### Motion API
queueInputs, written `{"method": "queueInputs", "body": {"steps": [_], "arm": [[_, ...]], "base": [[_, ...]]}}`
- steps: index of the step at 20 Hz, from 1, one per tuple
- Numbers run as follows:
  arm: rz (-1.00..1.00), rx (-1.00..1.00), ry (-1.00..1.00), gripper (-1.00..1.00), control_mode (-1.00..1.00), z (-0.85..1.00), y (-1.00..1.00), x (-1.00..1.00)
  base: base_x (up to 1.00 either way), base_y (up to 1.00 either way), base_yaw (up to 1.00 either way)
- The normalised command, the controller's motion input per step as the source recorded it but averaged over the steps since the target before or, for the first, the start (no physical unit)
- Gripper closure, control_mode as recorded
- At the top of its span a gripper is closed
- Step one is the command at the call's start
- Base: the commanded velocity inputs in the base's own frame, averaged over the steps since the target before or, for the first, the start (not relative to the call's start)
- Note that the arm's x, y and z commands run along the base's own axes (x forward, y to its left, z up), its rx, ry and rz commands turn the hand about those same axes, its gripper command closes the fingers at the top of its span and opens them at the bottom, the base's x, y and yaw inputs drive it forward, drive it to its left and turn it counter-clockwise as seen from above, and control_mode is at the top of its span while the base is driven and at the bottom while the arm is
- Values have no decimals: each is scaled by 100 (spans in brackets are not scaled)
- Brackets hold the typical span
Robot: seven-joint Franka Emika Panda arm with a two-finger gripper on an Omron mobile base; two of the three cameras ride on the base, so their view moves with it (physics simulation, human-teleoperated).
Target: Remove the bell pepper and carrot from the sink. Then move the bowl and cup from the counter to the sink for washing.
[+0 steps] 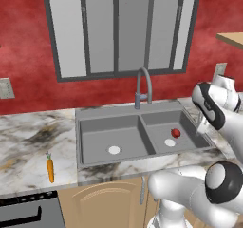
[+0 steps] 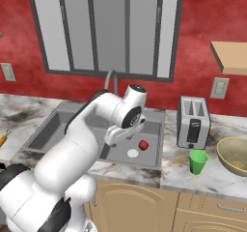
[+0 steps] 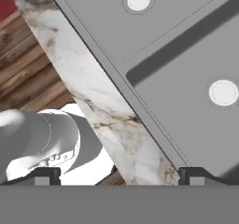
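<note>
The red bell pepper [image 1: 176, 133] [image 2: 143, 145] lies in the right basin of the grey sink [image 1: 109, 112] [image 2: 50, 129], beside its white drain. On the marble counter [image 1: 28, 141] left of the sink rests the orange carrot [image 1: 50, 169] [image 2: 4, 139]. Right of the sink stand the green cup [image 2: 198, 161] and the olive-yellow bowl [image 2: 234, 153]. My gripper [image 2: 115, 135] [image 3: 120, 176] hangs open and empty above the sink's front part, left of the pepper. Both drains [image 3: 223, 92] and the front counter strip [image 3: 107, 111] lie below it in the hand view.
A curved grey faucet [image 1: 142, 87] rises behind the sink. A silver toaster [image 2: 193, 115] stands on the counter between sink and bowl. A wooden shelf [image 2: 231, 57] juts from the red wall at the upper right. A stove edge [image 1: 28, 213] sits at the lower left.
</note>
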Motion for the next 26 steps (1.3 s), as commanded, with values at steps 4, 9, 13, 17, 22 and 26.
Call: {"method": "queueInputs", "body": {"steps": [4, 9, 13, 17, 22, 26], "arm": [[4, 0, -4, -100, -100, -4, -20, 19], [0, 0, -11, -100, -100, -16, -6, 23], [0, 0, -3, -100, -100, -17, -2, 29], [-6, -7, 0, -100, -100, -16, -1, 28], [-10, -8, 0, -100, -100, -13, -6, 30], [-8, -6, 0, -100, -100, -13, -4, 27]], "base": [[0, 0, 0], [0, 0, 0], [0, 0, 0], [0, 0, 0], [0, 0, 0], [0, 0, 0]]}}
